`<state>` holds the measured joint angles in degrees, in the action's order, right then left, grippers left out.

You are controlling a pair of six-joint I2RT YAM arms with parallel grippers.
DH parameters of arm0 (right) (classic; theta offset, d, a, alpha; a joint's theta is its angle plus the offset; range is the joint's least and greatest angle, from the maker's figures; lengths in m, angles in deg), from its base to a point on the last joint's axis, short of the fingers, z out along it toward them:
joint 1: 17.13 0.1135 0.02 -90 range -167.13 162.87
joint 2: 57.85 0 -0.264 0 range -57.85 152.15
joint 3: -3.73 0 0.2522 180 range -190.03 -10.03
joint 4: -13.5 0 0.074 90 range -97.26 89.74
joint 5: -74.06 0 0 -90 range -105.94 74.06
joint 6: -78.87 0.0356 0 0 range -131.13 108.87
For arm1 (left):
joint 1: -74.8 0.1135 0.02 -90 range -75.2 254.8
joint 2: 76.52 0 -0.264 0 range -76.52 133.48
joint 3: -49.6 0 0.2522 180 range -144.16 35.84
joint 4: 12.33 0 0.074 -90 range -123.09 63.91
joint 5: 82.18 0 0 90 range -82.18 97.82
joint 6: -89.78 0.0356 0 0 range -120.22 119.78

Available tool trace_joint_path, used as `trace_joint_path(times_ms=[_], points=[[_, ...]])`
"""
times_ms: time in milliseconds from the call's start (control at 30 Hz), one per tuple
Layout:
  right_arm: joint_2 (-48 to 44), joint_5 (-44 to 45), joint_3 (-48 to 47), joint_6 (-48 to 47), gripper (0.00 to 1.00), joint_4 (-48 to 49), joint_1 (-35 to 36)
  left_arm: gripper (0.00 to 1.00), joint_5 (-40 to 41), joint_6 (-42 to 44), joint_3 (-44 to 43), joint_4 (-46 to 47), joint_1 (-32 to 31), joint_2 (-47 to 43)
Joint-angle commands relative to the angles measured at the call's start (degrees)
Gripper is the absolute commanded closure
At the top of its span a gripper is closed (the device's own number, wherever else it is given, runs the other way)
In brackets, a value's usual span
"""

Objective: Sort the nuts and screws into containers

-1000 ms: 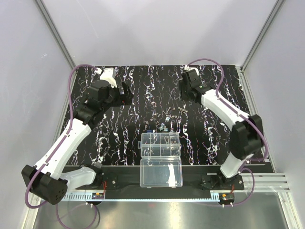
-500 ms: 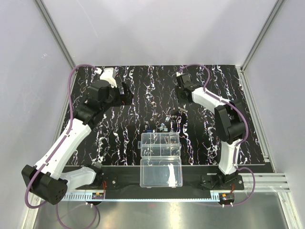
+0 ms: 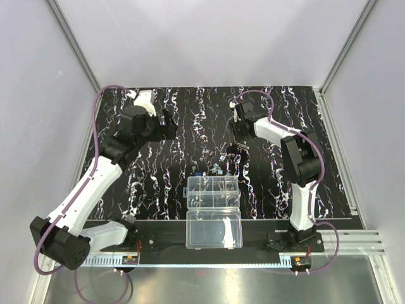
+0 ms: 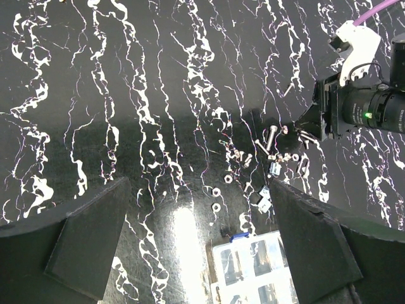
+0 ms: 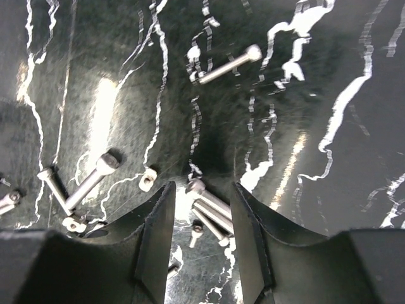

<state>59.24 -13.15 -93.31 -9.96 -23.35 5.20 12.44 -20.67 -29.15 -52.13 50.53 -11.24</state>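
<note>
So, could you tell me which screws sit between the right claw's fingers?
The bundle of screws lying side by side in the gap of the right claw; the lone screw lies ahead, the crossed pair outside one finger.

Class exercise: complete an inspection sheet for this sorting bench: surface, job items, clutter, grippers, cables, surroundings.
Surface: black mat with white marble streaks.
Job's things: small silvery metal screws and ring-shaped metal nuts loose mid-mat; clear plastic organizer compartments at the near edge, some holding parts.
Clutter: small blue piece beside the organizer; clear undivided lid half lying open.
Grippers: left gripper open, empty; right gripper partly open, straddling screws.
Cables: purple cables loop along both arms.
Surroundings: pale enclosure walls.
</note>
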Motion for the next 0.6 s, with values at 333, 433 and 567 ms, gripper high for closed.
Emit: trace_joint_path(times_ms=[333, 433, 567], points=[[1.29, -1.73, -1.35, -3.54, 0.57, -2.83, -0.44, 0.01, 1.44, 0.67, -1.28, 2.05, 0.19, 0.91], [1.2, -2.35, -0.3, -3.89, 0.57, -2.84, -0.44, 0.01, 1.18, 0.58, -1.28, 2.05, 0.19, 0.99], [2.25, -1.56, -1.35, -3.89, 0.62, -4.33, -0.53, 0.01, 1.09, 0.58, -1.28, 2.14, 0.19, 0.82]])
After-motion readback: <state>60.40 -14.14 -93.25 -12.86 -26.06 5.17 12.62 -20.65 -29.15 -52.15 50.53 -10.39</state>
